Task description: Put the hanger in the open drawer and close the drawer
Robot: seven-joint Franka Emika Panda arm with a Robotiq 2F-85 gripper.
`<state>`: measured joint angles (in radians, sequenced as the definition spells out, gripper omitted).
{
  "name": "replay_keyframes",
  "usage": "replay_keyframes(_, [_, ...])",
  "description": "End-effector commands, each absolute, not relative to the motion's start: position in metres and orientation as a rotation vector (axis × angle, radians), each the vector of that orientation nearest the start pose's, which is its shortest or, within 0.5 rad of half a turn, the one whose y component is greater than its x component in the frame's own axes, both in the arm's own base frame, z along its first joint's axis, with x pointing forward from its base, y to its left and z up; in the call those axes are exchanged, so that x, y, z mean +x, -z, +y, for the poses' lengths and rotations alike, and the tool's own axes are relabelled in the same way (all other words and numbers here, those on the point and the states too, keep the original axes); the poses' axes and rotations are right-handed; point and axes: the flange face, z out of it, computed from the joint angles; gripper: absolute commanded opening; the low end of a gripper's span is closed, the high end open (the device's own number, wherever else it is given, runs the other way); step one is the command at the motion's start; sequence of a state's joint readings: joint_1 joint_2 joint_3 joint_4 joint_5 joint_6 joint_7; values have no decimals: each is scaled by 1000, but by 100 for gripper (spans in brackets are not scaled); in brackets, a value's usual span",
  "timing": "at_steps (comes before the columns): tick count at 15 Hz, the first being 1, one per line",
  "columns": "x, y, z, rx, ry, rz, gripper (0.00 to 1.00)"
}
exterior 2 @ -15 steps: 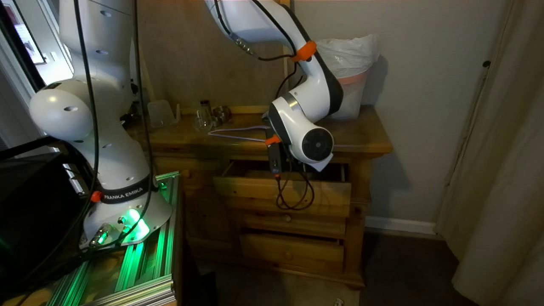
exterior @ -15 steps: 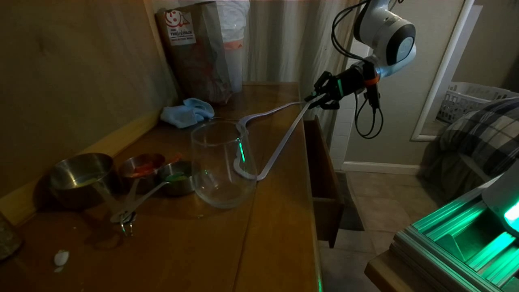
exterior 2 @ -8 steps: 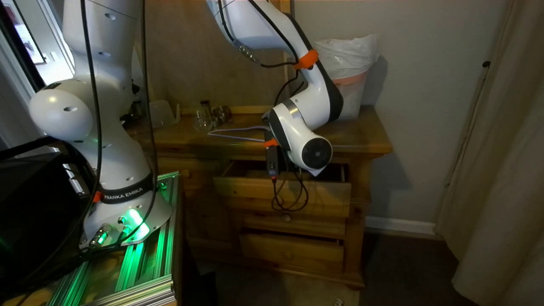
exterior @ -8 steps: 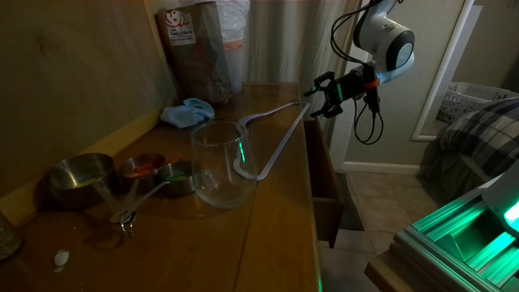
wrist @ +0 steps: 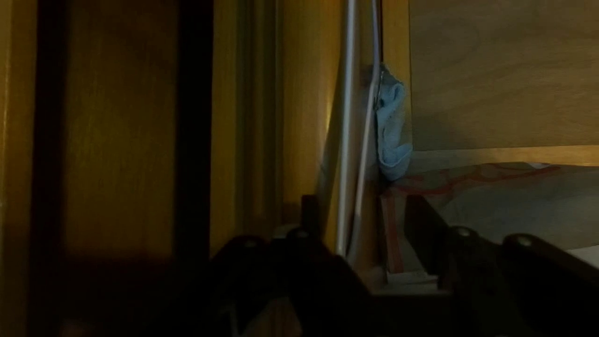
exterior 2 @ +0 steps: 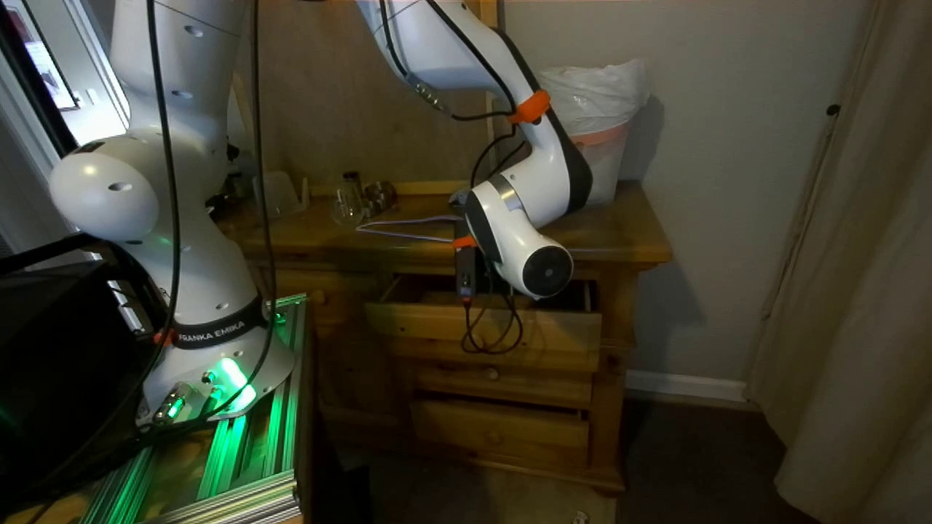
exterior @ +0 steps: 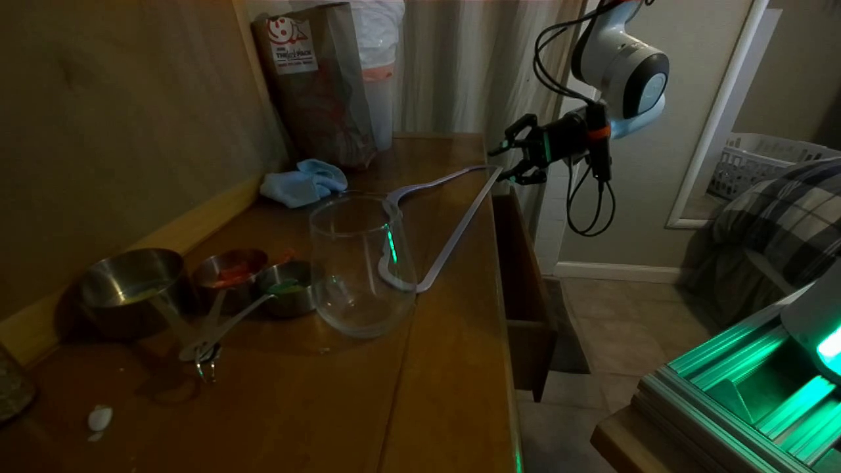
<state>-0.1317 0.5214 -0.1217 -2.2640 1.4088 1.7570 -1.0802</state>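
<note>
The wrist view showed my gripper (wrist: 362, 201) wide, one end of the hanger (wrist: 344, 154) between its fingers. The drawer (wrist: 119, 140) was open below the dresser top (wrist: 304, 117). The hanger lay on the dresser top. A blue cloth (wrist: 392, 131) sat near the dresser top's back.

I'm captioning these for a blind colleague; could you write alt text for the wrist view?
The pale hanger shows between the spread jaws of the gripper, not clamped. The open drawer is at picture left; a blue cloth and paper bag are at right.
</note>
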Motion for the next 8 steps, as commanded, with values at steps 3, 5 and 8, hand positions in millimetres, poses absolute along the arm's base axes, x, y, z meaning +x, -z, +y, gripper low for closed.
replay_keyframes(3, [476, -126, -45, -1816, 12, 299, 7])
replay_keyframes(5, [475, -125, -50, -1819, 12, 311, 0])
replay_keyframes(8, [473, -124, -57, -1804, 4, 332, 1])
